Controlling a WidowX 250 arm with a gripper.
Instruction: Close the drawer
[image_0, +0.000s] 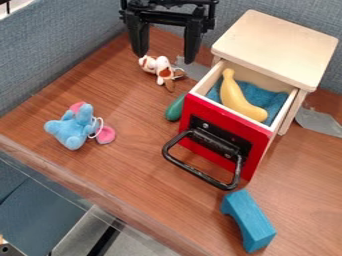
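The black gripper (164, 50) hangs at the top of the view, left of the wooden cabinet (277, 42), its two fingers wide apart with no object held. The drawer (220, 137) stands pulled out of the cabinet toward the lower left, with a red front and a black handle (200, 172). Inside it a yellow banana (238, 97) lies on a blue cloth (269, 96).
A brown and white plush toy (160, 68) lies below the gripper. A green object (175, 108) touches or nearly touches the drawer's left side. A blue elephant plush (71, 127) sits at left, a blue block (248, 220) below the handle. Blue-grey walls stand behind.
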